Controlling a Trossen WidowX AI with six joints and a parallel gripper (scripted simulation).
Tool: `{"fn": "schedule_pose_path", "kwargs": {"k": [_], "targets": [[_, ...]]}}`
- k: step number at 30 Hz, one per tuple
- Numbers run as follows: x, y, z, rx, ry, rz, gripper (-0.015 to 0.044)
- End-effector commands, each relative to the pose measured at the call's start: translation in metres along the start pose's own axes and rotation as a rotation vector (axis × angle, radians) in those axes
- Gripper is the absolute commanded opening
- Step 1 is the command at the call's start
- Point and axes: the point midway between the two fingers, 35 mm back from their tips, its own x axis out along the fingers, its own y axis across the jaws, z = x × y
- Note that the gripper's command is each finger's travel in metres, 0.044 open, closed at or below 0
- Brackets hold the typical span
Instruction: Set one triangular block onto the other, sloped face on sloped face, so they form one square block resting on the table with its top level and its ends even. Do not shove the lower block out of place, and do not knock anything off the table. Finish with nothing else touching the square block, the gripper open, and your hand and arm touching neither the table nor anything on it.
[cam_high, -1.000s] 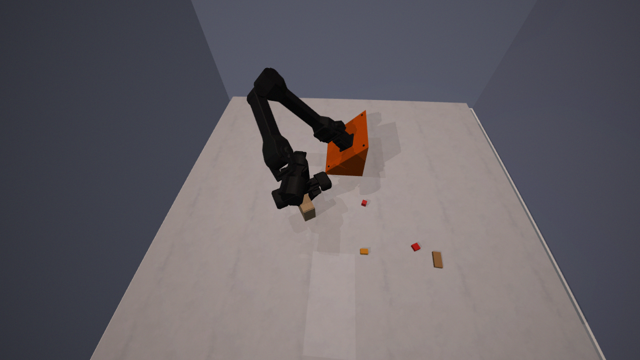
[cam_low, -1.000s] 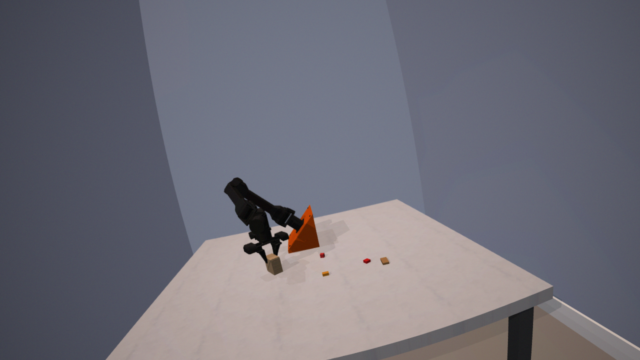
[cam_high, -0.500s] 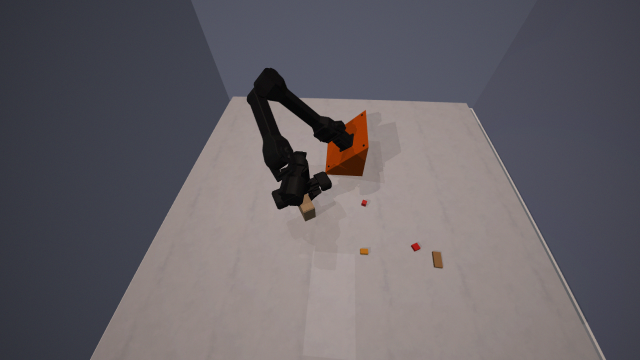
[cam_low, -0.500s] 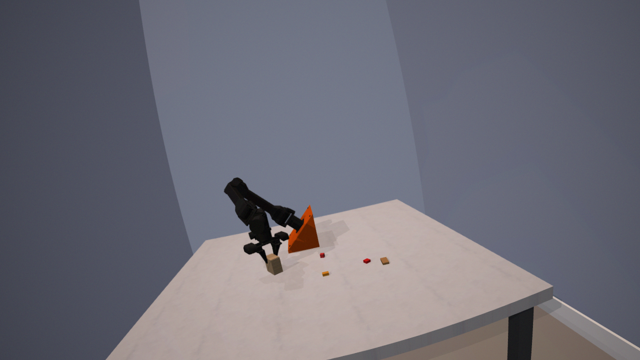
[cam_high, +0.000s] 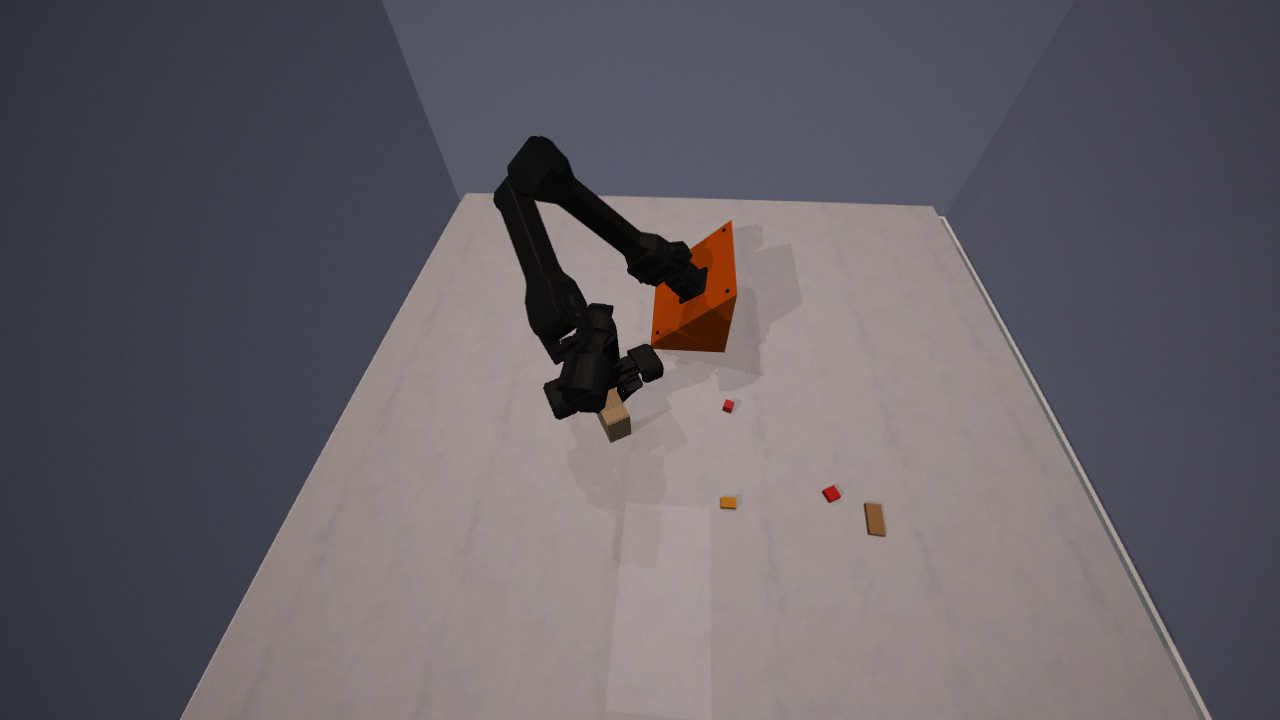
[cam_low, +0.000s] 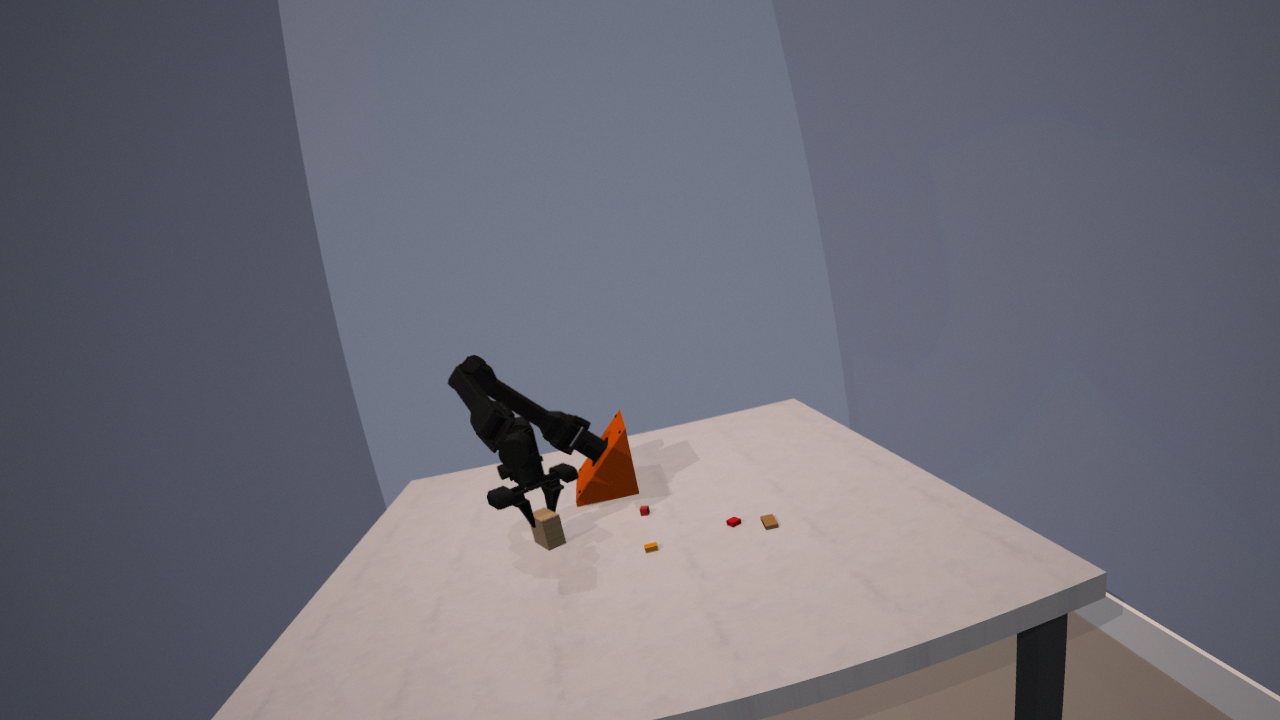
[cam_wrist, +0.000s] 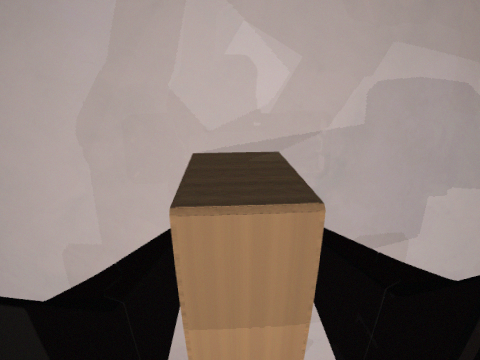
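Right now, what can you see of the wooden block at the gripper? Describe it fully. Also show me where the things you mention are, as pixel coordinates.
The wooden block (cam_high: 615, 417) (cam_low: 548, 530) (cam_wrist: 248, 265) looks like pale, straight-grained wood, longer than wide, with flat faces; its end face is in shadow and looks much darker. The gripper (cam_low: 542, 517) is shut on it, a black finger at each side. It stands apart from the small red, orange and brown pieces. Whether it is one triangular block or both joined, I cannot tell.

Two red blocks (cam_high: 831, 493) (cam_low: 733, 521) (one smaller (cam_high: 728, 406) (cam_low: 644, 510)), an orange one (cam_high: 727, 503) (cam_low: 650, 547), a flat brown piece (cam_high: 874, 519) (cam_low: 768, 521).
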Motion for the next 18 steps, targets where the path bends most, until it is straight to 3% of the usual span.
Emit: {"fn": "schedule_pose_path", "kwargs": {"k": [1, 5, 18], "targets": [[0.0000, 0.0000, 0.0000, 0.000, 0.000, 0.000, 0.0000], [0.0009, -0.0002, -0.0001, -0.008, -0.007, 0.002, 0.0000], [0.0000, 0.0000, 0.0000, 0.000, 0.000, 0.000, 0.0341]]}}
